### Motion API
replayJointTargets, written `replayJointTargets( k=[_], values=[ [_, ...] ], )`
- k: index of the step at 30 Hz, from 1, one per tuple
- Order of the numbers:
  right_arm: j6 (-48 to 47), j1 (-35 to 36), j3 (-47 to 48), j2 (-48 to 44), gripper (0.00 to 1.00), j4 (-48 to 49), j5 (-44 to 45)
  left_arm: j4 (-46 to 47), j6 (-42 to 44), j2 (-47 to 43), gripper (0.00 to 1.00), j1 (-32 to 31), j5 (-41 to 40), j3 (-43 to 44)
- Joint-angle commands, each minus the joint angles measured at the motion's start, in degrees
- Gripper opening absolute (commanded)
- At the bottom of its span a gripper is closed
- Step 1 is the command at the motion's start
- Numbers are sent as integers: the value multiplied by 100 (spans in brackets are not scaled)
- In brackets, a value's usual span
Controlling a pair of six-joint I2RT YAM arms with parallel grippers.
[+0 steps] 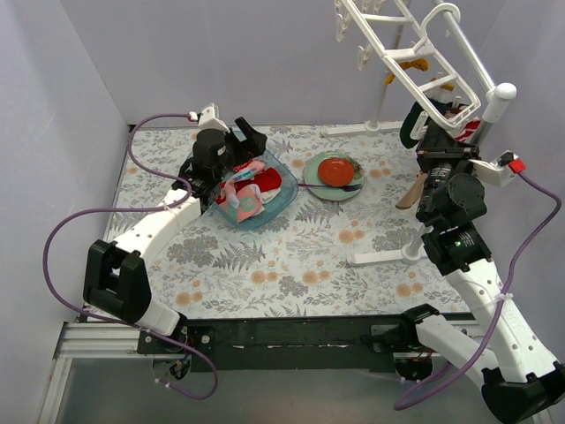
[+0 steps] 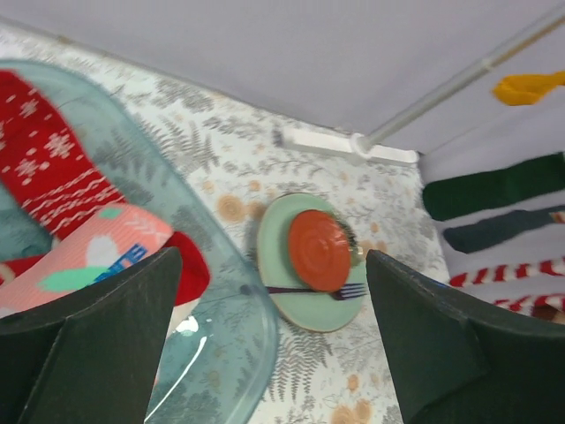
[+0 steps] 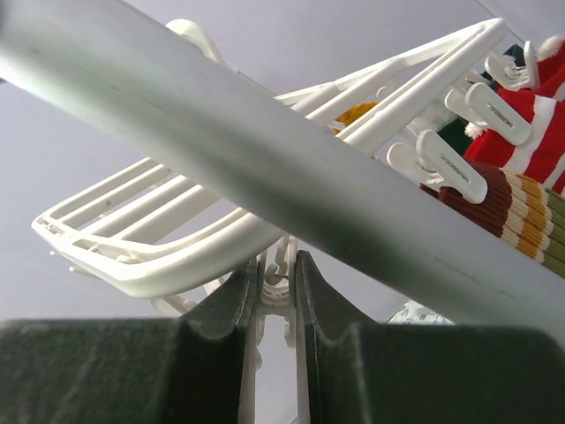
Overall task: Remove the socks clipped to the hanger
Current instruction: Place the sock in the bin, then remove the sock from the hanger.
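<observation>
Partway. Red snowflake sock (image 2: 53, 168) and pink patterned sock (image 2: 97, 256) lie in the blue translucent tub (image 2: 221, 291), with the left end effector (image 2: 274, 344) spread wide above it, empty. Mustard sock (image 2: 530, 86), dark green sock (image 2: 494, 190) and red-and-white striped sock (image 2: 521, 269) hang from the white plastic drying hanger (image 3: 177, 247). Right end effector (image 3: 278, 300) pinches a white plastic clip (image 3: 277, 274). Can't count the remainder: hanger cropped, arm overlaps it.

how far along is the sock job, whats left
Partly done. A red sock and a pink sock lie in the blue tub. The left gripper hangs open over it, empty; the right gripper is pinched on a clip of the hanger. Left to do: a yellow sock, a green sock, a navy sock and a striped sock hang clipped to it.
</observation>
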Motion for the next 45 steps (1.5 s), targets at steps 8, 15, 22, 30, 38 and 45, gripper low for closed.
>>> replayJointTargets(
  k=[8,15,22,30,38,45],
  values=[
    [-1803,23,1021,221,1,-172,-1038,307,662,-193,82,-892,1495,796],
    [-2647,23,1452,529,1,-603,-1504,947,127,-263,78,-1191,1918,1541],
    [-3395,31,1759,749,1,-946,-1699,1634,-436,176,67,-1306,1637,2788],
    [-3633,31,1769,705,1,-999,-1725,3221,-164,1344,66,-1472,1829,4187],
    [-3800,23,1663,662,1,-1095,-1795,3771,82,3074,73,-1657,2919,6068],
    [-4099,31,1628,609,1,-1245,-1751,3991,300,3103,76,-1877,2605,5885]
  ],
)
